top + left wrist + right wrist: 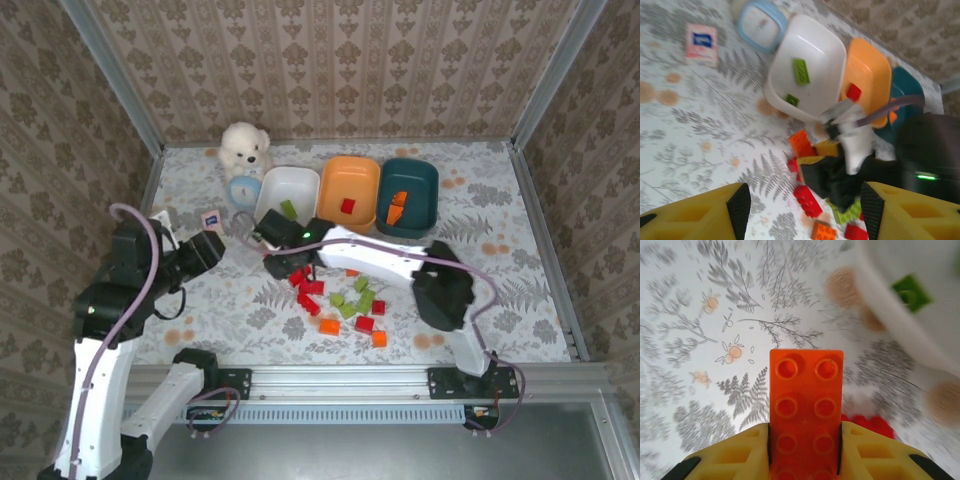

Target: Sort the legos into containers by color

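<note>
The right hand (pixel 806 434) pinches an orange brick (pixel 806 390) low over the table (pixel 700 315), just beside the white dish (pixel 900 325). The left hand (pixel 805 207) is spread, with nothing in it. This looks like the pick-up step. Next, I think, the brick must go up and over to the teal dish (pixel 422 200), where other orange bricks (pixel 397 207) lie.
</note>
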